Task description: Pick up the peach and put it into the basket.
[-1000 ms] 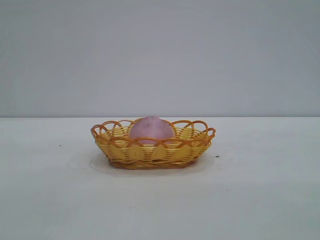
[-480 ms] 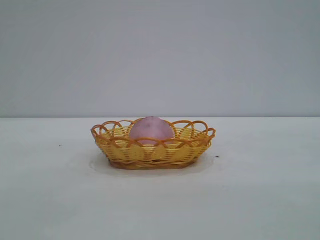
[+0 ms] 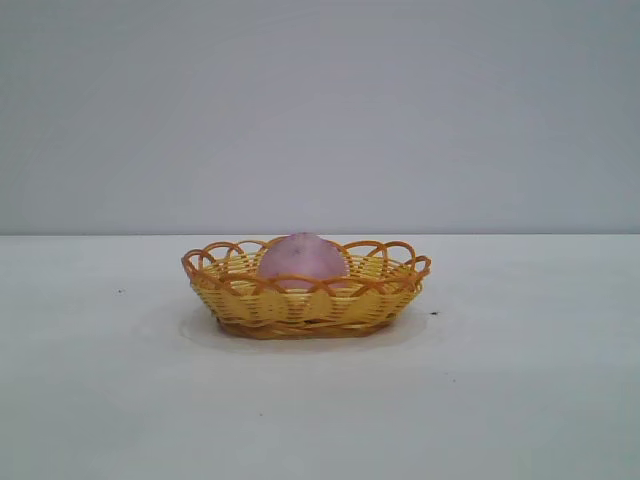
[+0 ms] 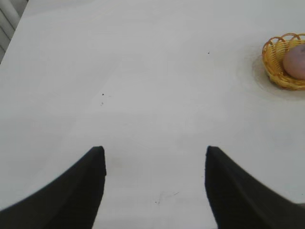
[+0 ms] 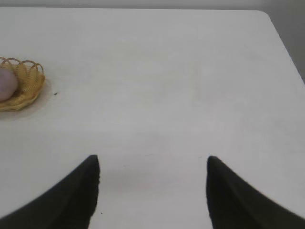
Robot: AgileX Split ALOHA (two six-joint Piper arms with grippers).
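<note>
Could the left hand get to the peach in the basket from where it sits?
Probably yes. The left hand is open, and only bare table lies between it and the peach, uncovered in the basket.

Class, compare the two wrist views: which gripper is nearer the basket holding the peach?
Too close to call. The left gripper and right gripper both hang open over bare table, well back from the basket with the peach, on opposite sides.
</note>
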